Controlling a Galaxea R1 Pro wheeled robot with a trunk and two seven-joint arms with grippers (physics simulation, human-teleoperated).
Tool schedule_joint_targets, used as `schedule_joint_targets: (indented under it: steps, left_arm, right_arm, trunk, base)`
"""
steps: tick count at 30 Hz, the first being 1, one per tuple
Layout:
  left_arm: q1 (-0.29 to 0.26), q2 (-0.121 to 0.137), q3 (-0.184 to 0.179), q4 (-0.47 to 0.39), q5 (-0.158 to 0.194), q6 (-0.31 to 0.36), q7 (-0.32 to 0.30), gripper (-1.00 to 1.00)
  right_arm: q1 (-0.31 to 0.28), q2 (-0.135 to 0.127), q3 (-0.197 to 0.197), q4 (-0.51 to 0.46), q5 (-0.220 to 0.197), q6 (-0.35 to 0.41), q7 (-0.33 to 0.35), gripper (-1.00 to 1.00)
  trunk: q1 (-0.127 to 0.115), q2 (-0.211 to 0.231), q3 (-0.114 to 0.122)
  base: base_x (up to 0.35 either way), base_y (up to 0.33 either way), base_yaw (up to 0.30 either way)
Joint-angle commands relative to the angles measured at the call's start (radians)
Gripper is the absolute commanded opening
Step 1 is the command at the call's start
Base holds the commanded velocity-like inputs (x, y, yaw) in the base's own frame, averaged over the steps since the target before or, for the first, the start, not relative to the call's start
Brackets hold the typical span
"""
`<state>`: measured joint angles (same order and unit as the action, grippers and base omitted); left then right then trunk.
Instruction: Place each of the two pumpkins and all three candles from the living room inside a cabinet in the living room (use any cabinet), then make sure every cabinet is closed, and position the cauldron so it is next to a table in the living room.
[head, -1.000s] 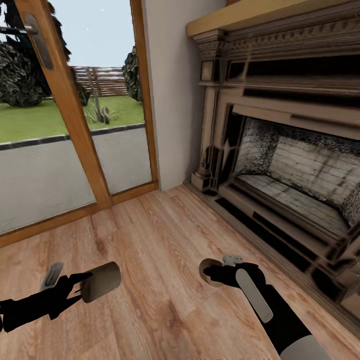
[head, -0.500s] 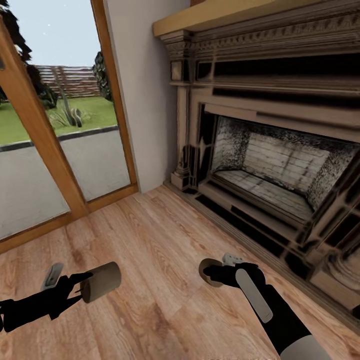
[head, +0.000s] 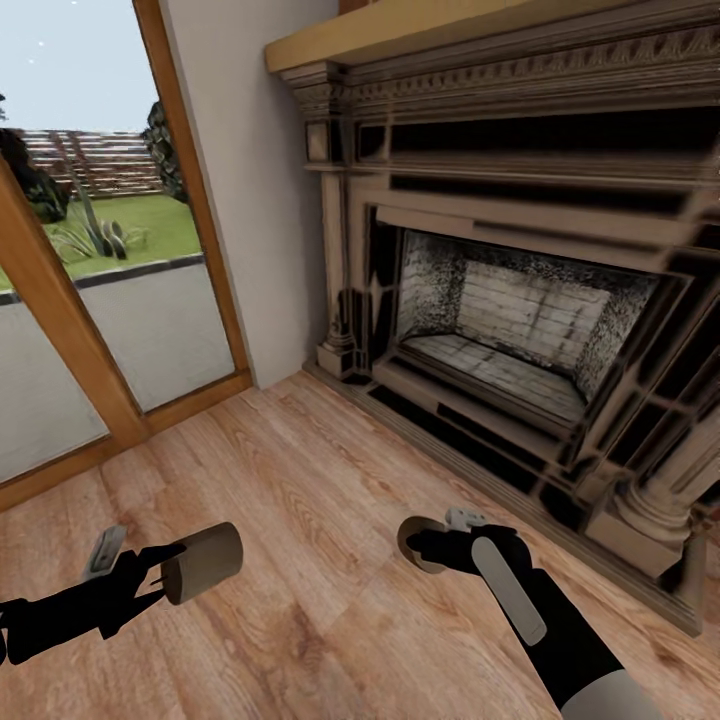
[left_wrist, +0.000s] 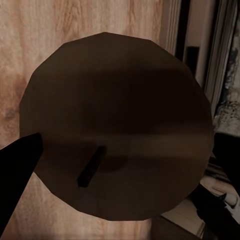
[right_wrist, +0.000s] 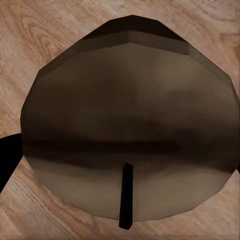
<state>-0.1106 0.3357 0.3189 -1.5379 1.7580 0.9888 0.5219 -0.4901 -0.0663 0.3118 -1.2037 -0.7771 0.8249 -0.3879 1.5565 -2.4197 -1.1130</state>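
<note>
Each of my grippers carries a candle above the wooden floor. My left gripper (head: 160, 577) is shut on a greyish-tan candle (head: 203, 563), lying sideways at the lower left of the head view. The left wrist view looks onto that candle's round face (left_wrist: 117, 125) with its dark wick, a dark finger (left_wrist: 17, 170) at each side. My right gripper (head: 425, 547) is shut on a second candle (head: 412, 540), mostly hidden behind the fingers. The right wrist view has this candle (right_wrist: 127, 117) close up, wick toward the camera. Pumpkins, cabinet, cauldron and table are out of view.
A large ornate fireplace (head: 510, 340) with a wooden mantel spans the right side ahead. A glass door with a wooden frame (head: 60, 330) stands at the left, garden beyond. White wall (head: 250, 200) sits between them. Wood floor (head: 300, 520) lies open in front.
The whole view has swung to the right: the door slid leftward and more of the fireplace came into sight. Both arms and their candles keep the same place in the picture.
</note>
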Motion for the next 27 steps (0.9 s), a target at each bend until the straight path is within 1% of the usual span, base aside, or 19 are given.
schedule_joint_targets:
  steps: [1,5,11,20,23,27]
  left_arm:
    - [-0.001,0.000,0.001,-0.001,0.011,0.002,0.010,-1.00]
    - [0.000,0.000,0.001,-0.001,0.012,0.002,0.010,-1.00]
    - [0.000,-0.001,0.001,-0.001,0.012,0.002,0.010,-1.00]
    - [0.000,-0.001,0.000,-0.001,0.012,0.002,0.010,-1.00]
    - [0.000,-0.001,0.000,-0.001,0.012,0.002,0.010,-1.00]
    - [0.000,0.000,0.001,-0.001,0.012,0.002,0.010,-1.00]
  right_arm:
    - [-0.001,-0.001,0.003,-0.002,-0.011,0.000,-0.011,-1.00]
    - [-0.001,-0.001,0.003,-0.005,-0.011,0.000,-0.011,-1.00]
    - [-0.001,-0.001,0.003,-0.010,-0.011,0.001,-0.012,-1.00]
    - [-0.001,-0.001,0.003,-0.011,-0.011,0.000,-0.011,-1.00]
    - [-0.001,-0.001,0.003,-0.011,-0.011,0.001,-0.011,-1.00]
    - [-0.001,-0.001,0.003,-0.010,-0.011,0.001,-0.011,-1.00]
  trunk:
    - [0.000,0.000,-0.001]
    - [0.000,0.000,-0.001]
    - [0.000,0.000,-0.001]
    - [0.000,0.000,-0.001]
    - [0.000,0.000,-0.001]
    - [0.000,0.000,-0.001]
  base:
    - [-0.004,0.004,-0.008]
    - [-0.033,0.050,-0.003]
    - [-0.136,0.121,0.000]
    - [-0.028,0.026,-0.001]
    - [-0.123,0.113,-0.070]
    - [-0.144,0.139,-0.176]
